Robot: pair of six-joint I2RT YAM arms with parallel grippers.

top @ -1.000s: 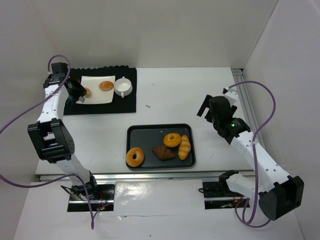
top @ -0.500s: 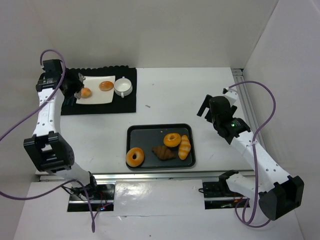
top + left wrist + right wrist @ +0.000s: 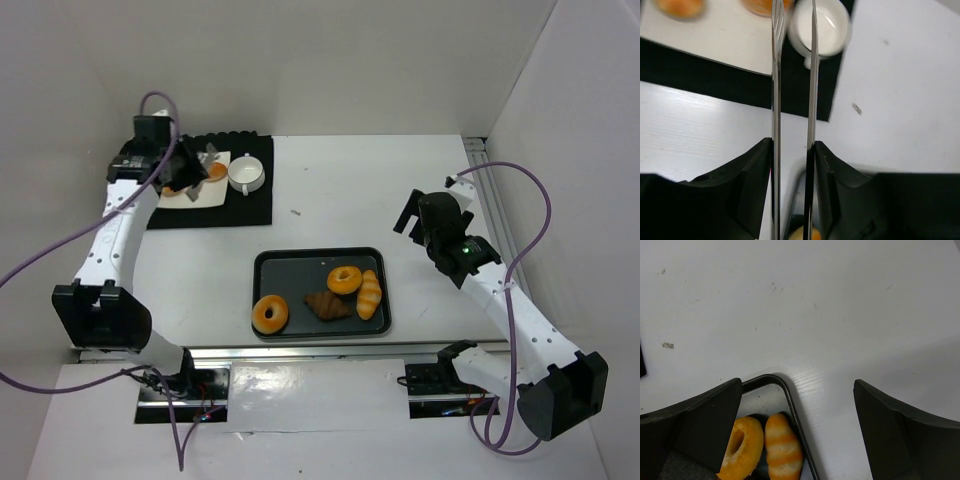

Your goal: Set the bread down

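Note:
Two small round golden buns lie on the white plate (image 3: 208, 192) on the black mat at the back left. One bun (image 3: 171, 188) is at the plate's left, the other (image 3: 216, 171) near its right, and both are partly hidden by my left gripper (image 3: 188, 168). In the left wrist view the buns (image 3: 680, 6) (image 3: 759, 5) are blurred at the top edge. My left gripper (image 3: 792, 150) is shut on metal tongs (image 3: 777, 75), whose blades reach over the plate and are empty. My right gripper (image 3: 415, 215) (image 3: 797, 390) is open and empty, hovering right of the tray.
A white cup (image 3: 245, 173) (image 3: 820, 27) stands on the mat (image 3: 250, 205) next to the plate. The black tray (image 3: 268, 262) in the middle holds two ring donuts (image 3: 269, 314) (image 3: 345, 279), a brown croissant (image 3: 327, 305) and a striped roll (image 3: 370, 294) (image 3: 783, 452).
My left arm has swung right, from the plate's left edge to over the plate, with the tongs pointing toward the cup. Both buns were left on the plate. The right arm has not moved.

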